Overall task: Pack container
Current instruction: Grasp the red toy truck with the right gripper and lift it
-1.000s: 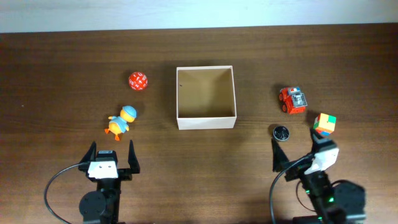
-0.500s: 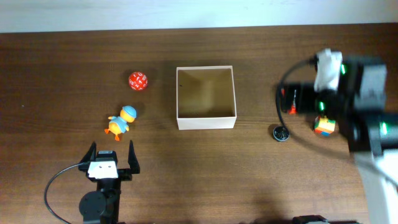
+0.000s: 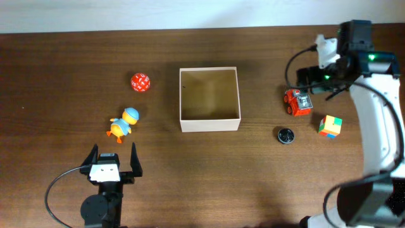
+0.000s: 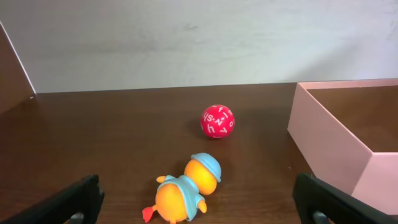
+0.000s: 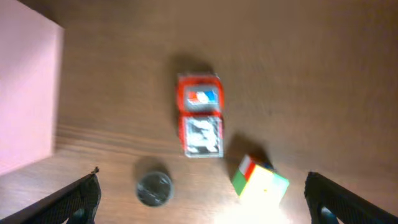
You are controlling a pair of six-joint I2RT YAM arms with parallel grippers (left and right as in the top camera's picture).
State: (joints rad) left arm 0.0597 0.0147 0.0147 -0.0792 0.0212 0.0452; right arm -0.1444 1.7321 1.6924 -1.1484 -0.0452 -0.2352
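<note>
The container [image 3: 209, 125], a shallow white-walled square box with a tan inside, stands empty mid-table; it also shows in the left wrist view [image 4: 333, 146] and the right wrist view [image 5: 25, 93]. Left of it lie a red ball [image 3: 140, 82] [image 4: 217, 121] and an orange duck with a blue cap [image 3: 123, 122] [image 4: 183, 193]. Right of it lie a red toy car [image 3: 297, 102] [image 5: 200, 118], a coloured cube [image 3: 330, 125] [image 5: 260, 180] and a black disc [image 3: 286, 135] [image 5: 154, 188]. My left gripper [image 3: 114, 159] [image 4: 200, 214] is open and raised, just short of the duck. My right gripper [image 3: 314, 81] [image 5: 202, 210] is open, raised above the car.
The brown wooden table ends at a pale wall along the far edge [image 3: 202, 16]. The right arm's white links [image 3: 380, 126] reach over the table's right side. Bare wood lies in front of the container.
The right arm has swung up from the near right edge to above the red car, then shifted slightly further back. The left arm and all the toys have not moved.
</note>
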